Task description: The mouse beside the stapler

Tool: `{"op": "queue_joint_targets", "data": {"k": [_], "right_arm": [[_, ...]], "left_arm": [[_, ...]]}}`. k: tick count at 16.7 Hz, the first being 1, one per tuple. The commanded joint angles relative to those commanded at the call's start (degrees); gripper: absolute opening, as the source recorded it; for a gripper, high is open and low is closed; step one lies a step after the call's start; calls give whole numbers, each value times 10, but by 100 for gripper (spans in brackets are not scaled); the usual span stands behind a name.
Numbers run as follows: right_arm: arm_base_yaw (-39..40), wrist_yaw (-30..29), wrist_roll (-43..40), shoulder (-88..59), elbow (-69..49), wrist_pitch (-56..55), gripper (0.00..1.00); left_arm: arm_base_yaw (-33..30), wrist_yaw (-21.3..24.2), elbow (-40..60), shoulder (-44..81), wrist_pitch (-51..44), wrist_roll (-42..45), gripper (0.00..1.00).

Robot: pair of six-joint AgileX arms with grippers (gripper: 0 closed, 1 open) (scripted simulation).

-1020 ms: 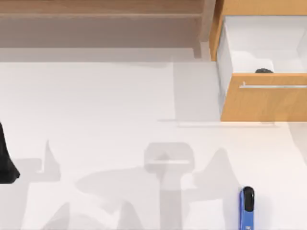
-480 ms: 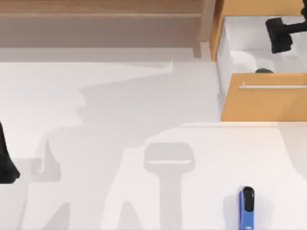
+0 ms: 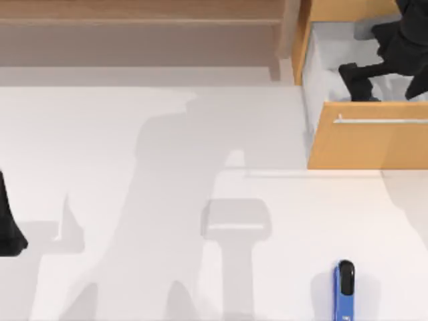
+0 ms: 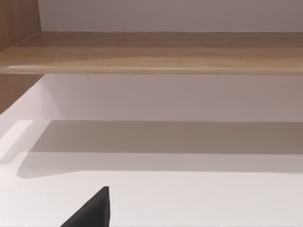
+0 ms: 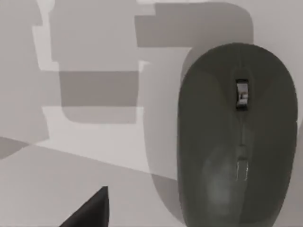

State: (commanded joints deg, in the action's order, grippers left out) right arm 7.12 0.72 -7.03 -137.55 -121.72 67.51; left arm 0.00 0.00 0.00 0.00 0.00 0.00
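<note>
right end effector [image 3: 356, 77] lowered top right, left arm parked left

dark grey mouse [image 5: 239, 137], bright blue stapler [image 3: 344, 297] tipped glossy black, tan wooden drawer [image 3: 368, 144], white table [image 3: 134, 167].

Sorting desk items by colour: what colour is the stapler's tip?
Glossy black, on a bright blue stapler; the top view shows it best.

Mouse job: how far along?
Done: the drawer is open. In hand: the right end effector is over the drawer, above the mouse, not gripping it. Left: grasp, lift, set beside the stapler. Left arm parked at the table's left edge.
</note>
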Motion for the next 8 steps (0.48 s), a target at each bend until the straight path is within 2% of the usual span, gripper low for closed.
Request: {"op": "queue_joint_targets", "data": {"k": [8], "right_arm": [[-3,-1,-1,-13,-10,6,100]], "left_arm": [[0,0,0,0,0,0,100]]}}
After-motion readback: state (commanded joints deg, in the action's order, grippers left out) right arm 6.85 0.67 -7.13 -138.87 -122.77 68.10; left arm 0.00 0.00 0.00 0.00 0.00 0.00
